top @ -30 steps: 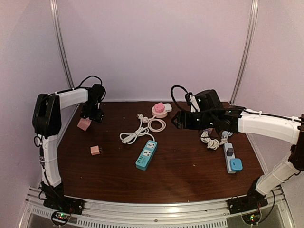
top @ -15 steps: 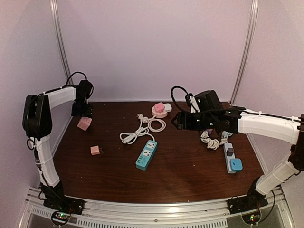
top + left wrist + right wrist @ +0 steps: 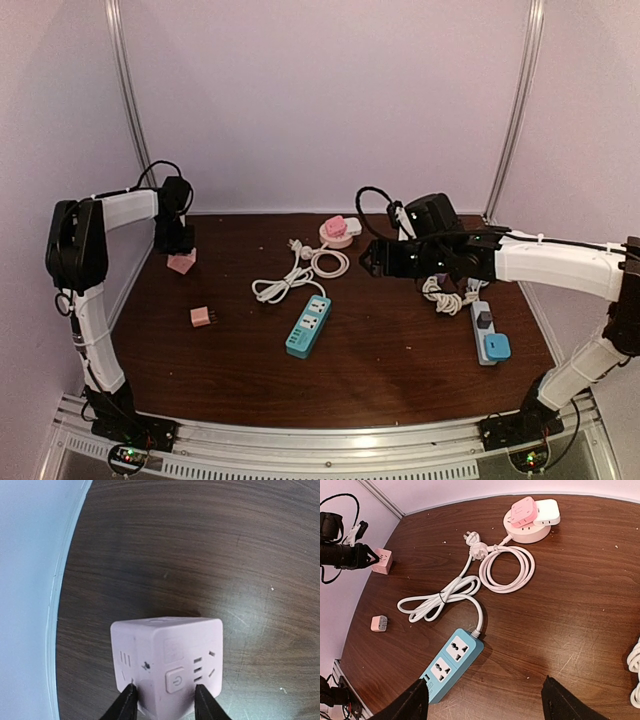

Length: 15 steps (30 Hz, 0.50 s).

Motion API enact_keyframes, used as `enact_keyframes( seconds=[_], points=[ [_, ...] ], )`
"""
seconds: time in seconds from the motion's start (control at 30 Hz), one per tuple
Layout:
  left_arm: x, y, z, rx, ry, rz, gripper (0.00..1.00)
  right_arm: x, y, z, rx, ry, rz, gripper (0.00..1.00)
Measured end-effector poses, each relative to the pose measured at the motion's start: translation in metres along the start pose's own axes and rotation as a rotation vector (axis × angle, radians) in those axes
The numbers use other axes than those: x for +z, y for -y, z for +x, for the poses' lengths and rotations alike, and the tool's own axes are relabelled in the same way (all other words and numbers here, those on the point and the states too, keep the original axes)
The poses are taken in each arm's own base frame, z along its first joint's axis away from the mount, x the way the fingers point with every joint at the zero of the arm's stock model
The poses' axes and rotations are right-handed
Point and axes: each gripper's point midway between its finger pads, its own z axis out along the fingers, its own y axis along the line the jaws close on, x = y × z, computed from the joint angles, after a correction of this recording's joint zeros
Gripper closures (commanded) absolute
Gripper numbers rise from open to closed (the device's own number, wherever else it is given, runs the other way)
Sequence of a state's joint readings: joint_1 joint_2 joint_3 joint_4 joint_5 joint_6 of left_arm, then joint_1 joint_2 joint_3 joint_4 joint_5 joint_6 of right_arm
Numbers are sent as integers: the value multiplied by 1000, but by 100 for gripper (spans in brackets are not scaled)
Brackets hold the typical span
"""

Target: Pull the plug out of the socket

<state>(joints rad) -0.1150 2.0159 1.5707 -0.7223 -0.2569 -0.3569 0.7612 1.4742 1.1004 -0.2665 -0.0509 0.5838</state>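
Two arms, very different poses. L arm stands tall at the left edge of the table (image 3: 400, 380), forearm reaching to the far-left corner w/ the wrist tipped down. The left gripper (image 3: 165, 695) is right at the pink cube socket (image 3: 167, 655). Its fingers (image 3: 122, 707) sit either side of the cube's near corner, tight against it, but I can't tell if they're actually squeezing. Only marking I can read on the cube is the power symbol on its button (image 3: 174, 681).

The small pink plug (image 3: 201, 317) lies loose on the wood nearer the bases, well apart from the cube and not in any socket. Moving right there's a teal power strip (image 3: 309, 326) w/ its white cord (image 3: 290, 283) looped behind it. Past that is a round pink socket (image 3: 525, 530) at the back, carrying a pink adapter (image 3: 522, 511) and a white adapter (image 3: 546, 511).

R arm comes in from the right side, forearm about level, held above the table. The right gripper (image 3: 487, 700) points toward the middle, spread wide w/ nothing in it. Far right is a white power strip (image 3: 485, 335) w/ a blue plug (image 3: 496, 346) in it.
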Motion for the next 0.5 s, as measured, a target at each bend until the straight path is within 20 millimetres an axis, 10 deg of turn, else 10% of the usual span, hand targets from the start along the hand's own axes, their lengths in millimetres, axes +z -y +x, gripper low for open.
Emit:
enact_keyframes(
  seconds=[0.5],
  points=[
    [-3,32,2,32,13,85,60,12,5,9,4,-31,19,21]
  ],
)
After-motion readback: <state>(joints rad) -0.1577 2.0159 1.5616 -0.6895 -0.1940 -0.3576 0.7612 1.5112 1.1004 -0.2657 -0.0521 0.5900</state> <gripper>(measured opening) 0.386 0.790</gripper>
